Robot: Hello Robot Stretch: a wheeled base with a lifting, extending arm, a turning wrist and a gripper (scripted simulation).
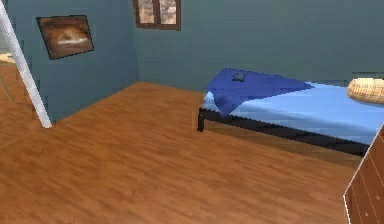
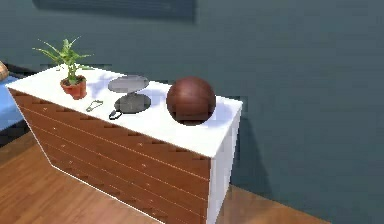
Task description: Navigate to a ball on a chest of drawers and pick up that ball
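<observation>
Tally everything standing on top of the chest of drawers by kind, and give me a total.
On the chest of drawers:
ball: 1
potted plant: 1
flat round dark discs: 2
small pale wiry thing, too small to name: 1
Total: 5

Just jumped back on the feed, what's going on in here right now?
The robot stands side-on to the chest of drawers in a bedroom. The dark reddish-brown ball rests on its white top near the right end, not yet picked up. Left of the ball lie a dark pan and a grey round dish, and a potted plant stands at the far left. The forward view looks across wood floor to a bed with a blue cover.
</observation>
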